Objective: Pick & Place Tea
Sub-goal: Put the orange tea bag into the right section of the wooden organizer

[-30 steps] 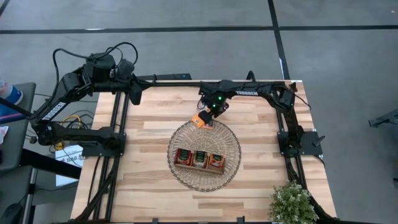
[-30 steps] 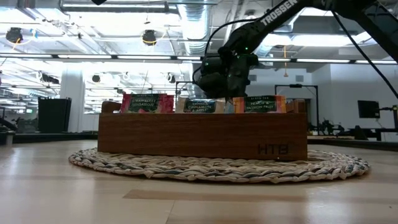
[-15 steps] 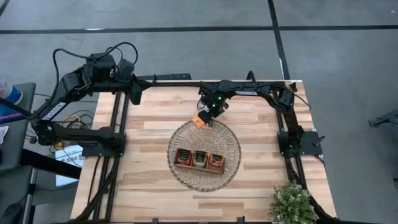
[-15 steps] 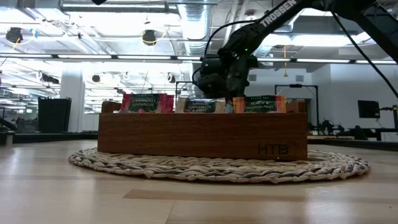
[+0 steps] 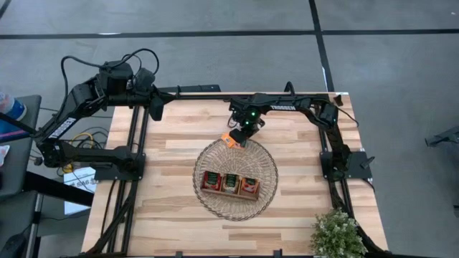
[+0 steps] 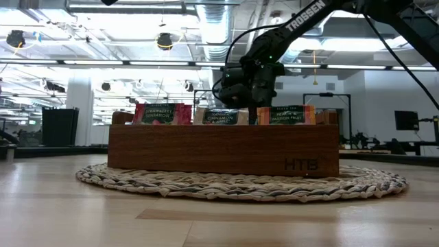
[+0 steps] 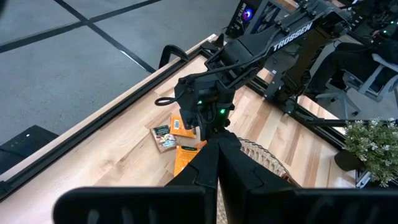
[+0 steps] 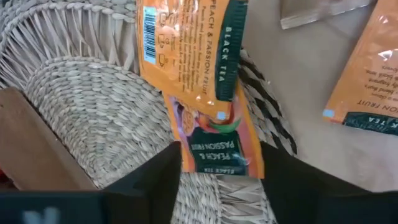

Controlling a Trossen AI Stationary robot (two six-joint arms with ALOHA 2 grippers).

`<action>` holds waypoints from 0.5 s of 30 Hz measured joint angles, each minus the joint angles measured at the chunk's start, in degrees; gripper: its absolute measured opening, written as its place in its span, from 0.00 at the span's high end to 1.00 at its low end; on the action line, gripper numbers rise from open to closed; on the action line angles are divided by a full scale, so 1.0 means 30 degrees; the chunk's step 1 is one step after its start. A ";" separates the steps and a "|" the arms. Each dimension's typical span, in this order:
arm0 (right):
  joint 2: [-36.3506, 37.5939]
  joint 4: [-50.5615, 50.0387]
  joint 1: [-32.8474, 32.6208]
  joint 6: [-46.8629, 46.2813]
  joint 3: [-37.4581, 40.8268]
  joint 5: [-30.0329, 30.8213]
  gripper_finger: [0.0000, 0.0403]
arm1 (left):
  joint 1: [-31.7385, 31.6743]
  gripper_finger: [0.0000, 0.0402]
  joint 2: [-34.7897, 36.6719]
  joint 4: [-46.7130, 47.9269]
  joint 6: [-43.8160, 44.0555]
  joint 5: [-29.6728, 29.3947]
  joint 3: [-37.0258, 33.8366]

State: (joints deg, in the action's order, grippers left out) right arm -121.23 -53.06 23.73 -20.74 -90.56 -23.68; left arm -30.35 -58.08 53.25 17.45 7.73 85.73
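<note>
Over the far rim of the round wicker basket (image 5: 235, 179), the right gripper (image 8: 217, 163) hangs low with its fingers either side of an orange peach-and-passion-fruit tea sachet (image 8: 214, 140). We see the fingers parted around the packet, but whether they press on it we cannot tell. A second orange sachet (image 8: 189, 46) overlaps the first, and a third (image 8: 370, 71) lies on the bare table (image 5: 179, 222) just beside the basket, cut off at the picture's edge. From above, the loose sachets (image 5: 229, 139) show only as a small orange patch half hidden under the arm.

Inside the basket sits the wooden tray (image 6: 223, 149), its three compartments holding upright sachets (image 6: 218, 116) whose labels we can only partly read at table height.

The left gripper (image 7: 217, 155), fingers pressed together, waits at the far left corner, off the table's edge. A potted plant (image 5: 336, 233) stands at the near right corner.
</note>
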 joint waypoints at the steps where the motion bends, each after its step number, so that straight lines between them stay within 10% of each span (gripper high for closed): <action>1: 0.0000 -0.0011 0.0000 0.0017 -0.0003 -0.0007 0.53 | 0.0000 1.00 0.0005 0.0000 0.0005 0.0006 0.0000; 11: 0.0015 -0.0432 0.0104 0.0586 -0.0003 -0.0017 0.96 | 0.0000 1.00 0.0002 0.0000 -0.0007 0.0006 0.0002; 15: 0.0605 -0.1646 0.0138 0.1012 -0.0233 0.0081 0.99 | 0.0000 1.00 0.0006 0.0000 -0.0023 -0.0001 0.0000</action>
State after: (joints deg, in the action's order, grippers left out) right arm -119.41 -58.00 24.14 -17.70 -91.26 -23.44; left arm -30.35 -58.06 53.25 17.38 7.73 85.73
